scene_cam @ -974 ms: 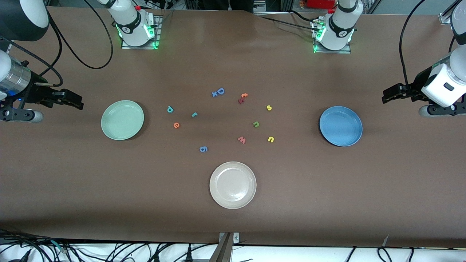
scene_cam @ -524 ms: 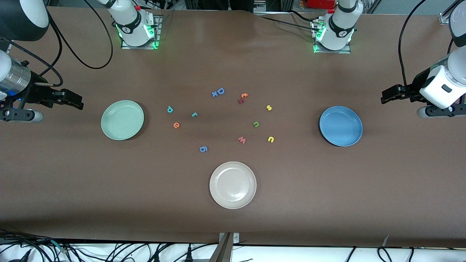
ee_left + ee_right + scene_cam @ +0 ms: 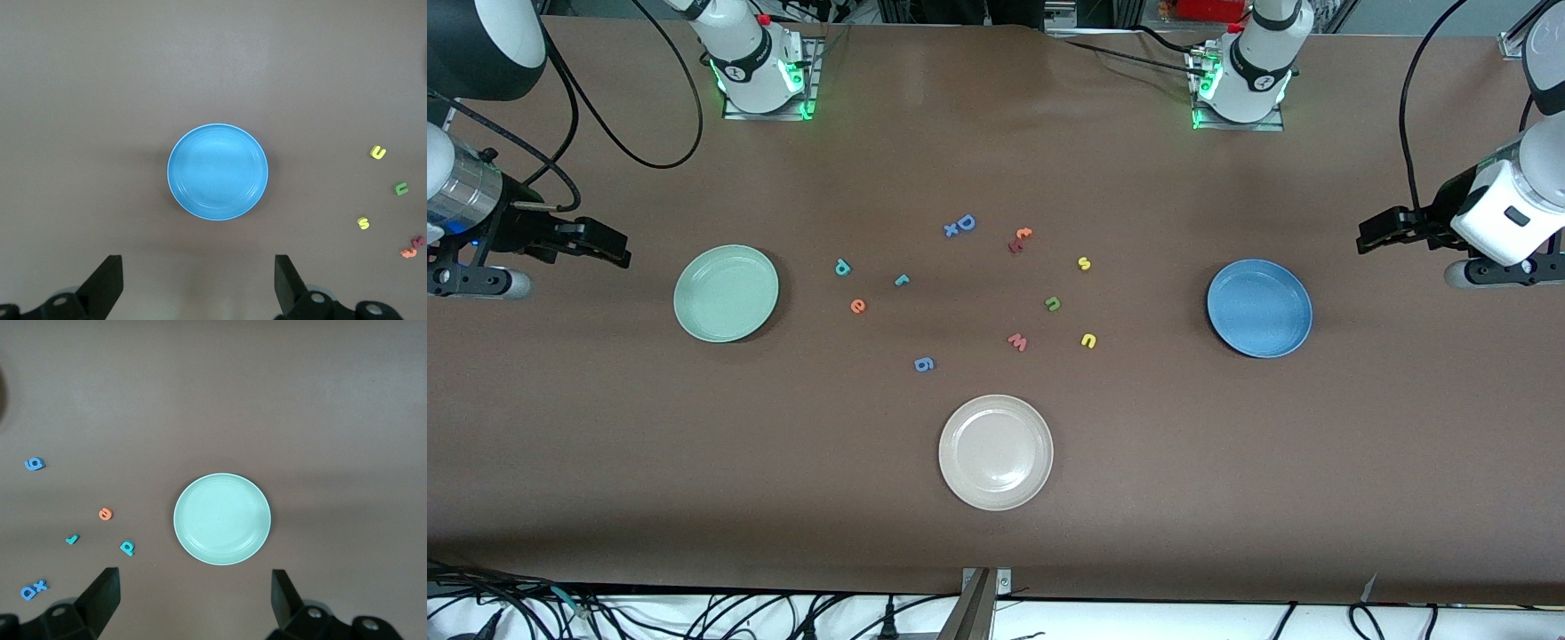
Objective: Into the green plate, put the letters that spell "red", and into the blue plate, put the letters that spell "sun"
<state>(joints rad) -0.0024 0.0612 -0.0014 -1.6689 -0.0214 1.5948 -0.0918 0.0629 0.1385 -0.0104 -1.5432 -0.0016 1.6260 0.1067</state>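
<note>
Green plate: round, smooth, shallow-rimmed, empty, toward the right arm's end of the table.
Blue plate: same shape, empty, toward the left arm's end.
"red" letters: tiny foam, between the plates, nearer the green plate.
"sun" letters: foam, nearer the blue plate.
Left claw: spread wide, empty, above the table just outside the blue plate.
Right claw: spread wide, empty, just outside the green plate.
</note>
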